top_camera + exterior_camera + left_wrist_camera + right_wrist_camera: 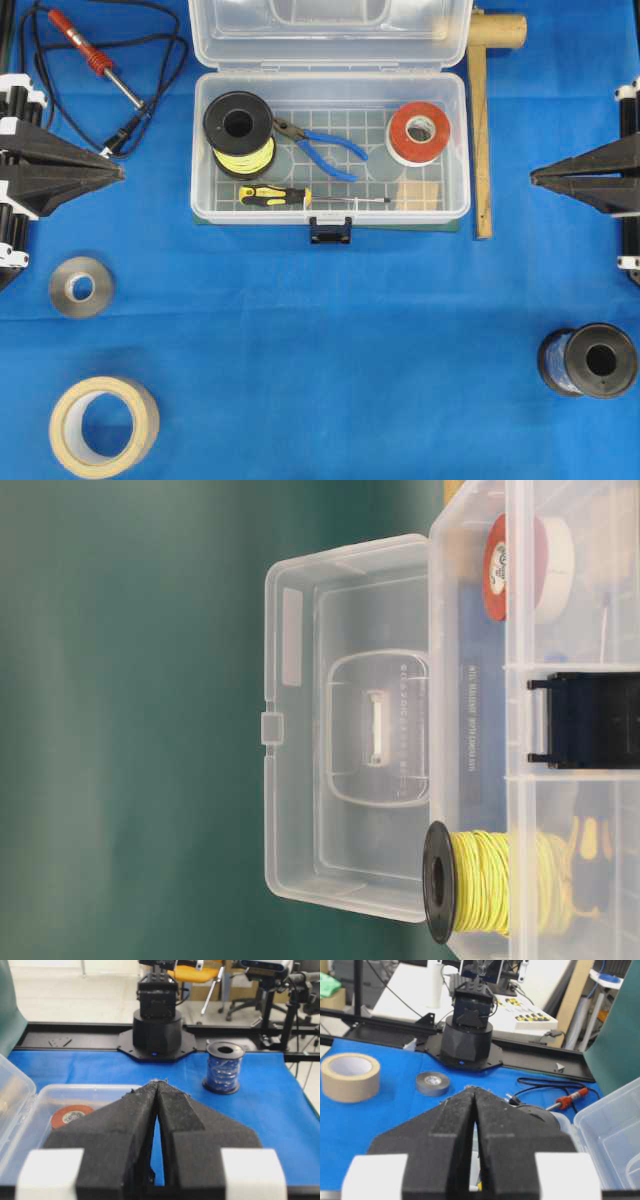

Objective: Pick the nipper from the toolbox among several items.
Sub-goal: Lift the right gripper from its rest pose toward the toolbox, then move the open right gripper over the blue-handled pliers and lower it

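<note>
The nipper [322,147] with thin blue handles lies in the middle of the open clear toolbox [452,205], its dark jaws pointing toward a yellow wire spool [239,134]. In the box are also a yellow-and-black screwdriver [285,196] and an orange-faced tape roll [418,132]. My left gripper [120,173] rests at the left edge of the overhead view, shut and empty, well clear of the box. At the right edge my right gripper [534,178] is shut and empty too. In the wrist views both grippers' fingertips meet, the left gripper [158,1083] and the right gripper [474,1090].
A red-handled soldering iron [92,58] with black cord lies at the back left. Grey tape [81,287] and a beige tape roll [103,426] lie front left. A blue wire spool [588,360] stands front right. A wooden mallet [484,100] lies right of the box.
</note>
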{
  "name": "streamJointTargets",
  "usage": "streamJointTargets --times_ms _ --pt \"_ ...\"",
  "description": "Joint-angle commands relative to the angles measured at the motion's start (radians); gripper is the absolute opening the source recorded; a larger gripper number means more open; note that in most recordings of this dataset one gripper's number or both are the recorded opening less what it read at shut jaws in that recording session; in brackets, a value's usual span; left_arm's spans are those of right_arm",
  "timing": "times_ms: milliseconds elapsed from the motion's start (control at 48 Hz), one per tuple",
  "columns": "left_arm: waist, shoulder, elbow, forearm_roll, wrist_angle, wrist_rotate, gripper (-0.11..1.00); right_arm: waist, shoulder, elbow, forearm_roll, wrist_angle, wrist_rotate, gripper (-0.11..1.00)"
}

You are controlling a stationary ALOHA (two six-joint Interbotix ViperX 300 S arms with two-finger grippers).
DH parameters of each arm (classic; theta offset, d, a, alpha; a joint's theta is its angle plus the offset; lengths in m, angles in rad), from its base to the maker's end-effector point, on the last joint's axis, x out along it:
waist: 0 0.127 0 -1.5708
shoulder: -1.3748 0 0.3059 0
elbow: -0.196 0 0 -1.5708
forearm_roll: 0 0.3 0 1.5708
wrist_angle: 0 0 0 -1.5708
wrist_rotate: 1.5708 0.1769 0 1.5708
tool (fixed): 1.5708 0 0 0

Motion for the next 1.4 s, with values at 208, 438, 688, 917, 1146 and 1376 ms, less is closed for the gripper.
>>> streamJointTargets --times_ms 208,438,688,917,1146,1376 --pt "0.000 0.006 -0.021 -0.026 -0.012 0.005 0.00 -0.043 0.091 -0.126 0.008 0.166 0.015 0.00" --pt "0.000 0.015 -0.021 -0.028 -0.015 0.003 0.00 -0.149 0.276 -0.293 0.009 0.330 0.017 0.00" --pt "0.000 0.015 -0.021 -0.026 -0.017 0.003 0.00 -0.239 0.540 -0.472 0.008 0.477 0.017 0.26" --pt "0.000 0.017 -0.020 -0.028 -0.017 0.002 0.00 -0.285 0.815 -0.678 -0.011 0.680 0.005 0.67" --pt "0.000 0.017 -0.018 -0.028 -0.014 0.002 0.00 -0.288 1.026 -0.810 -0.028 0.767 -0.003 0.60" --pt "0.000 0.017 -0.017 -0.028 -0.011 0.003 0.00 -0.288 1.166 -0.856 -0.025 0.758 0.000 0.60"
